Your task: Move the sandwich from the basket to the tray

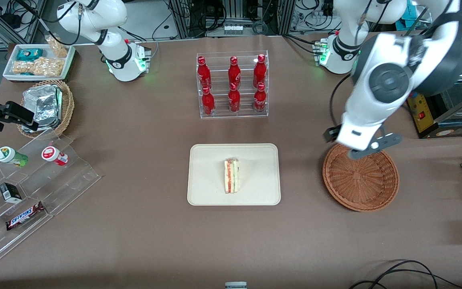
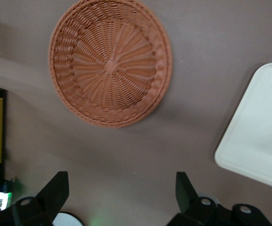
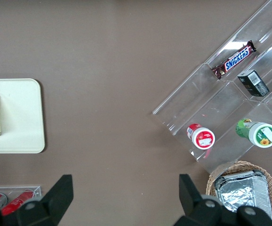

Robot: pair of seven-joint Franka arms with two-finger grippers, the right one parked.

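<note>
the sandwich [image 1: 231,175] lies on the tray [image 1: 203,192], near its middle, and the basket [image 1: 360,182] is empty. the end effector [image 2: 122,190] hangs above the surface by the basket, fingers apart and holding nothing. little risk remains (only a low arm swing clipping the basket rim).

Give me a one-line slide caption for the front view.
Sandwich rests on the tray; the basket sits empty, open gripper raised above it.

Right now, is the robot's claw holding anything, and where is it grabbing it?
Nothing. The gripper is open and empty, up above the table beside the empty basket. The sandwich lies on the tray.
</note>
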